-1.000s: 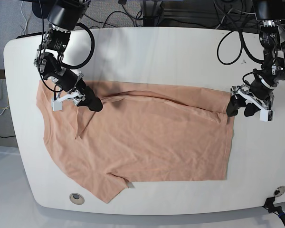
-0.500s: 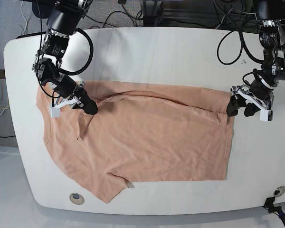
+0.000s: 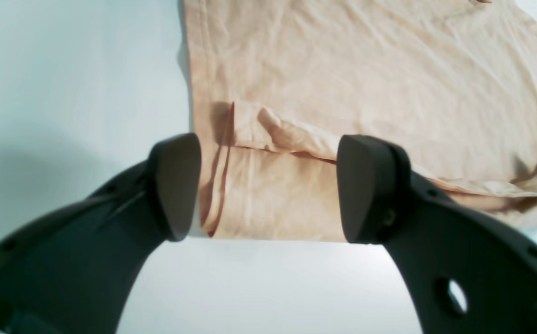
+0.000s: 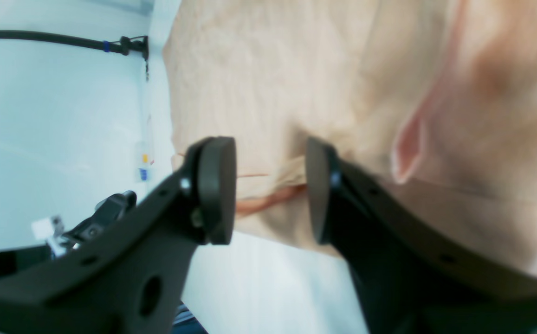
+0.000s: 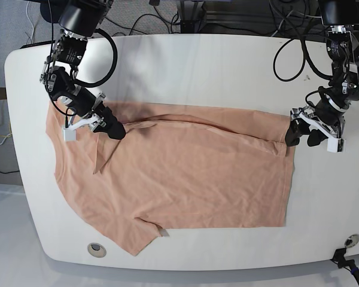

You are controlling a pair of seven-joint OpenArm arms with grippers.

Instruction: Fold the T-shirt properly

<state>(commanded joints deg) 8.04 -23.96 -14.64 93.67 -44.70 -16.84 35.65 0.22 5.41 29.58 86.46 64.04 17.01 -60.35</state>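
While the peach-pink T-shirt (image 5: 179,173) lies spread and creased over the white table (image 5: 197,66), both arms sit at its far edge. The left gripper (image 5: 303,136) hangs over the shirt's hem corner, fingers spread wide. From its wrist camera that corner (image 3: 268,195) shows between the two dark pads (image 3: 177,185), with a small fold of cloth just beyond them; nothing is pinched. At the opposite end of the shirt, the right gripper (image 5: 110,127) is down by the collar area, jaws parted by a narrower gap. Its wrist camera shows a ribbed, reddish seam edge (image 4: 268,197) in that gap, though I cannot tell whether either pad presses the cloth. One sleeve (image 5: 137,239) hangs over the table's near edge.
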